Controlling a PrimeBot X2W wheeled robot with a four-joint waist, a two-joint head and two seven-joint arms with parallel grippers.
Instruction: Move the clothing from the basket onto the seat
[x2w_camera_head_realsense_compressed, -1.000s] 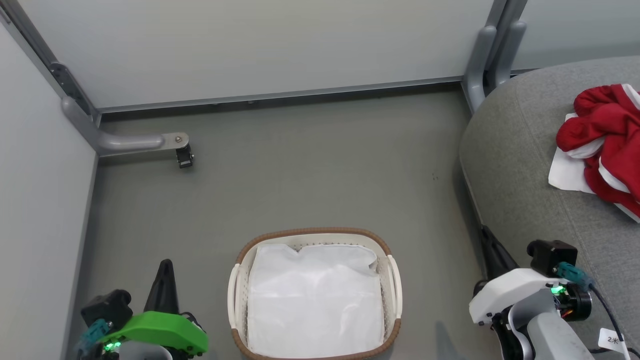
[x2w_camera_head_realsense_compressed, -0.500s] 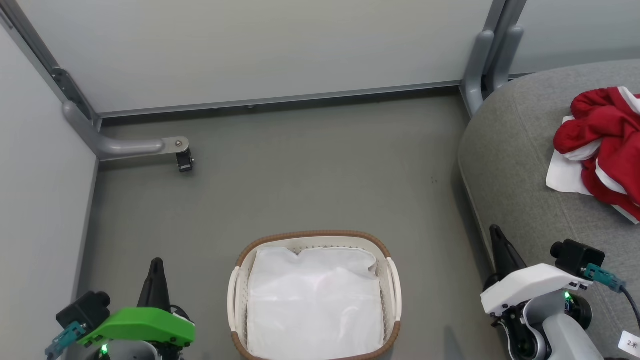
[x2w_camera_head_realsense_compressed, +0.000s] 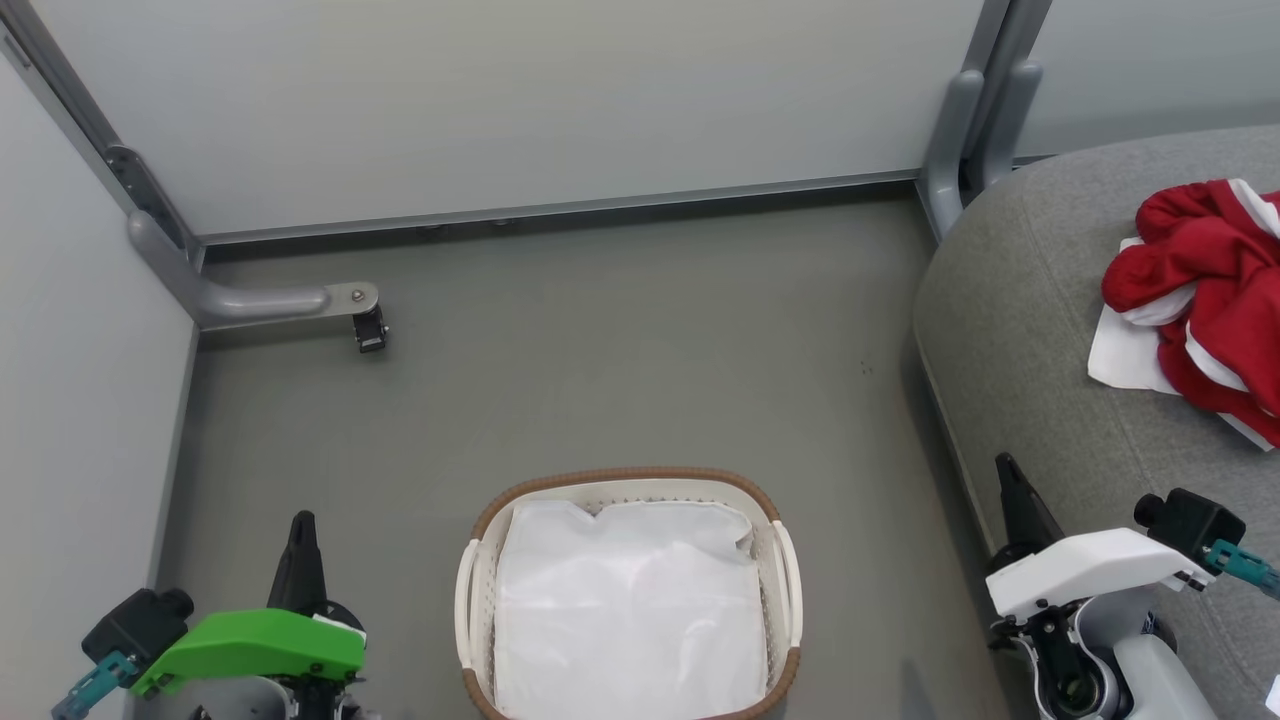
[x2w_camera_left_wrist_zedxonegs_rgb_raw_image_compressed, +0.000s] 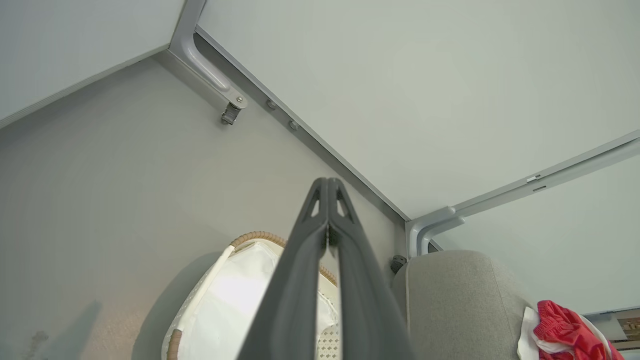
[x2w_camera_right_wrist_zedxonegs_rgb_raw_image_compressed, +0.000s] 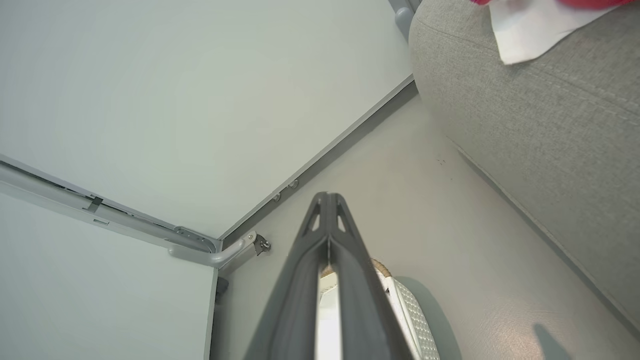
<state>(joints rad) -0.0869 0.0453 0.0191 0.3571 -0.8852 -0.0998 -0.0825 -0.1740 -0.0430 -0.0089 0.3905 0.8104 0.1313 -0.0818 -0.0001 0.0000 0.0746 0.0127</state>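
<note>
On the rounded, woven grey seat (x2w_camera_head_realsense_compressed: 1040, 330) lies crumpled red clothing (x2w_camera_head_realsense_compressed: 1210, 280).

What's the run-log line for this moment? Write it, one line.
clothing: on seat | basket: white sheet inside | left end effector: shut, empty | right end effector: shut, empty | task: looks done
</note>
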